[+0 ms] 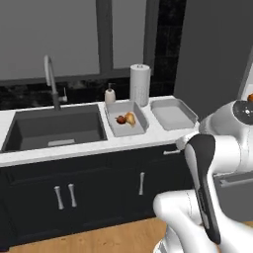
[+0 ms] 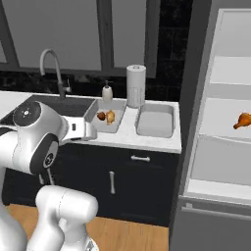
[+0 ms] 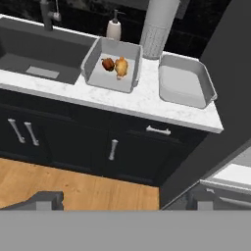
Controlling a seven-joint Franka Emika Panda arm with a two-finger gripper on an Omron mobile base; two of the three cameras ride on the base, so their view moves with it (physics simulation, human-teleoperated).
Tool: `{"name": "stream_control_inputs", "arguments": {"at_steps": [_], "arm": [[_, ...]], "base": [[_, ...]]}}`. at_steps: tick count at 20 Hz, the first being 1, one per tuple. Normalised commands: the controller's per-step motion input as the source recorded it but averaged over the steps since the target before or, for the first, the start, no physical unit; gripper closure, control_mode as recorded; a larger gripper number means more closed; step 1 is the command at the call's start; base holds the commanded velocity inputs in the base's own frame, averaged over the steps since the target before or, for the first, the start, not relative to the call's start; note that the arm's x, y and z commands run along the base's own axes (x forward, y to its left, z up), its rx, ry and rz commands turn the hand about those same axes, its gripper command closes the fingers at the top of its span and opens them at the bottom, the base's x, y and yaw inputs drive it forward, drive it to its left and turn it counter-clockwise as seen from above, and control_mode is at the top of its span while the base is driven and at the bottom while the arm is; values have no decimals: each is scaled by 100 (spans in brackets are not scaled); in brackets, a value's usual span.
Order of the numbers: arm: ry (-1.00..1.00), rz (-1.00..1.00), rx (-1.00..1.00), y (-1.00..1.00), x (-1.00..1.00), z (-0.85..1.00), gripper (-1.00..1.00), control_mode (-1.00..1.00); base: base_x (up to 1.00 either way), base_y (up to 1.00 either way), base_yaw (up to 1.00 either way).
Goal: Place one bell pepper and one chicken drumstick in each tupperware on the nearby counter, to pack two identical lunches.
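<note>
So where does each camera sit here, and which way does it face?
Left base view: behind the arm's left, facing the counter and sink; white arm at lower right.
Right base view: behind the arm's right, facing the counter and open fridge; arm at lower left.
Hand view: on the hand, looking down at both tupperwares; tool open.
All share the filled tupperware and empty tupperware.

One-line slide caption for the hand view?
Hand view over the counter: left tupperware holds a bell pepper and drumstick; right tupperware empty.

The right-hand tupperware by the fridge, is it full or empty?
Empty: the right tupperware shows only its bare grey floor, while the left tupperware holds a bell pepper and a chicken drumstick.
</note>
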Motion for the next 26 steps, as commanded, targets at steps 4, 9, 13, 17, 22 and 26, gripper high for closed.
{"name": "stream_control_inputs", "arguments": {"at_steps": [4,9,13,17,22,26], "arm": [[0,0,0,0,0,0,-100,100],[0,0,0,0,0,0,-100,100],[0,0,0,0,0,0,-100,100],[0,0,0,0,0,0,-100,100],[0,0,0,0,0,0,-100,100],[0,0,0,0,0,0,-100,100]], "base": [[-22,-100,-11],[3,-100,-2],[19,-100,0],[24,-90,0],[46,-27,0],[59,-19,0]]}}
